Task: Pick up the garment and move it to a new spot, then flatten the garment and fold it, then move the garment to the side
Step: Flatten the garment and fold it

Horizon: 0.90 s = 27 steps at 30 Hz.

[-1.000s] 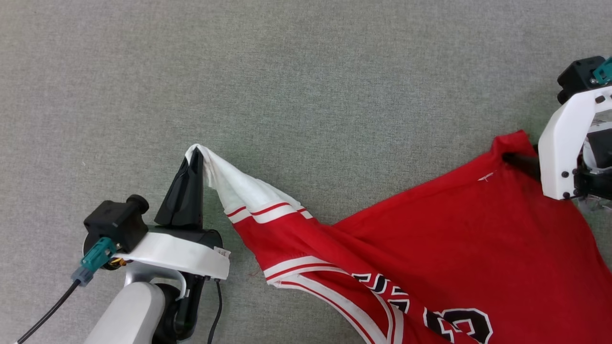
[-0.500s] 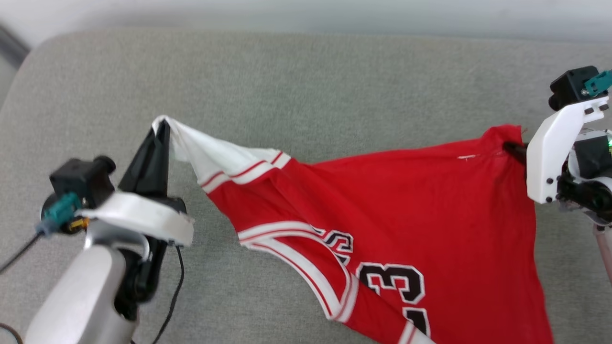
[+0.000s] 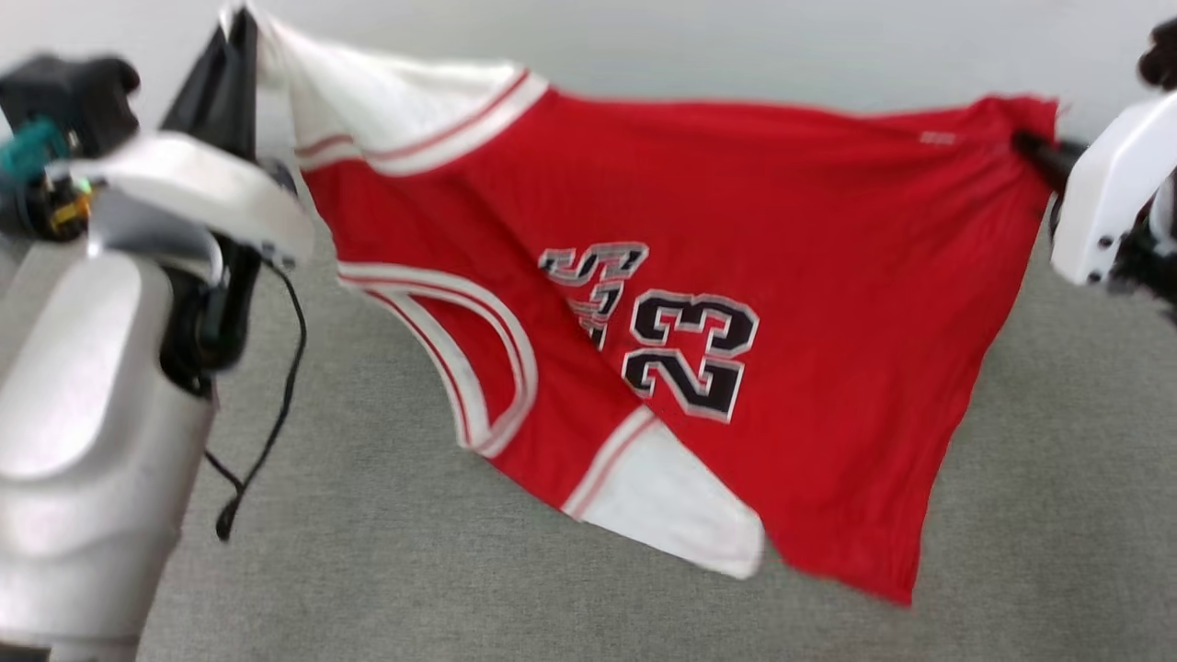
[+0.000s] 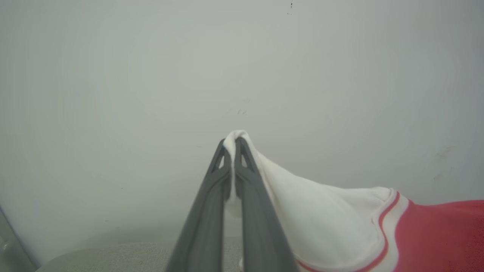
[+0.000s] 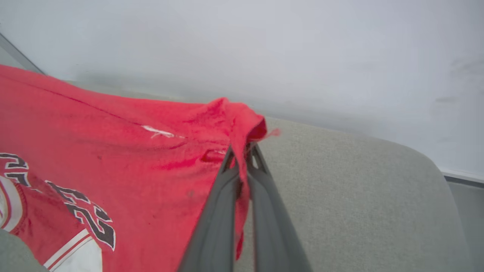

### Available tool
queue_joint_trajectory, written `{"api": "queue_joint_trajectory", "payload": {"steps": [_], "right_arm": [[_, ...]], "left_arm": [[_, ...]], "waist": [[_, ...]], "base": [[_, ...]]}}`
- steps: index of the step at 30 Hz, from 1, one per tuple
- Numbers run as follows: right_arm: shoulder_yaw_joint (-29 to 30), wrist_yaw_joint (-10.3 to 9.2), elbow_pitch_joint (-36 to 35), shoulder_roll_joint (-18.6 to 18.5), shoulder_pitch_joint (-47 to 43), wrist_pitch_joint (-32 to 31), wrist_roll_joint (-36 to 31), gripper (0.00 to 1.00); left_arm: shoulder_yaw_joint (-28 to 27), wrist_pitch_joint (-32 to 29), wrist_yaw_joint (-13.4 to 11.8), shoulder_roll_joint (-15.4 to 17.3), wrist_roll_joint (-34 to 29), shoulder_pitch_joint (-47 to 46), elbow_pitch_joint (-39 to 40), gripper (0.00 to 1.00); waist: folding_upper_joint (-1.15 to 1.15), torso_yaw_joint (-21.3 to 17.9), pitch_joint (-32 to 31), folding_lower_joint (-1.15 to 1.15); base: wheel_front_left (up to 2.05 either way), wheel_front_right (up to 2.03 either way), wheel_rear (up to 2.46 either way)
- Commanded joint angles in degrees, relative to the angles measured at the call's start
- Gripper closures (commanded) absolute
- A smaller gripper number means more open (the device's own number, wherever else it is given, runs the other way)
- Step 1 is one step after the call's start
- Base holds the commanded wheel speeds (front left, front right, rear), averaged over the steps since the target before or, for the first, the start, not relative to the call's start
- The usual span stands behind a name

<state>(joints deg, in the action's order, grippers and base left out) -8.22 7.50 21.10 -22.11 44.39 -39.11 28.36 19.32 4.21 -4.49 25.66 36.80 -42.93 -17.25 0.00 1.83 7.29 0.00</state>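
Right now I have the garment up in the air. It is a big, bright red, soft cloth shirt with white short sleeves, red-and-white stripe trim and a black number on it. It hangs like a flag between my two arms, above the flat grey woven cloth surface. One white sleeve and a red corner dangle low. I cannot tell if they touch the grey surface.

My left gripper, with its two long dark fingers, is pinched tight on the tip of the other white sleeve. My right gripper is pinched tight on a red corner at the far end, and a bit of cloth sticks out past its fingertips.

I think this is the first step: lift the shirt and carry it to a new spot. Next, I should move both arms together so the top edge stays pulled straight. Then I should go down slowly, let the bottom land first and lay the rest flat. If my arms drift closer, the cloth will sag and bunch up.

A plain pale wall stands behind the shirt, so I may have little room to push forward. A thin black cable hangs from my left arm, near the shirt's edge, and it might snag. The pinch on the sleeve tip is small, so it could slip.
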Motion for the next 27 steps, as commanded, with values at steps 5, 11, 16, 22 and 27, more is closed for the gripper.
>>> {"api": "queue_joint_trajectory", "payload": {"steps": [5, 11, 16, 22, 27], "right_arm": [[-0.44, -0.03, 1.57, -0.92, 7.51, 4.17, -1.75, 1.0], [-0.46, -0.03, 2.58, -1.83, 16.91, 9.23, -2.87, 1.0], [-0.1, -0.03, 3.49, -1.89, 25.55, 15.82, -4.96, 1.0], [-0.48, -0.04, 6.3, -0.69, 34.47, 21.99, -7.15, 1.0], [-1.88, -0.04, 9.33, 0.21, 41.07, 26.45, -7.7, 1.0]], "left_arm": [[-0.15, 1.1, 2.27, -0.51, -1.09, -11.37, -6.48, 1.0], [-1.07, 2.7, 3.42, -0.34, -2.14, -24.13, -11.88, 1.0], [-1.38, 3.98, 4.29, 0.74, -3.86, -34.57, -15.29, 1.0], [-1.82, 5.35, 5.03, 2.15, -5.33, -44.51, -17.67, 1.0], [-1.78, 5.91, 5.56, 2.4, -5.86, -50.78, -19.03, 1.0]], "waist": [[0.0, -1.51, 1.97, 0.0], [0.0, -2.28, 8.01, 0.0], [0.0, -3.15, 14.02, 0.0], [0.0, -4.27, 20.77, 0.0], [0.0, -4.9, 27.24, 0.0]], "base": [[0.0, 0.0, 0.0], [0.0, 0.0, 0.0], [0.0, 0.0, 0.0], [0.0, 0.0, 0.0], [0.0, 0.0, 0.0]]}}
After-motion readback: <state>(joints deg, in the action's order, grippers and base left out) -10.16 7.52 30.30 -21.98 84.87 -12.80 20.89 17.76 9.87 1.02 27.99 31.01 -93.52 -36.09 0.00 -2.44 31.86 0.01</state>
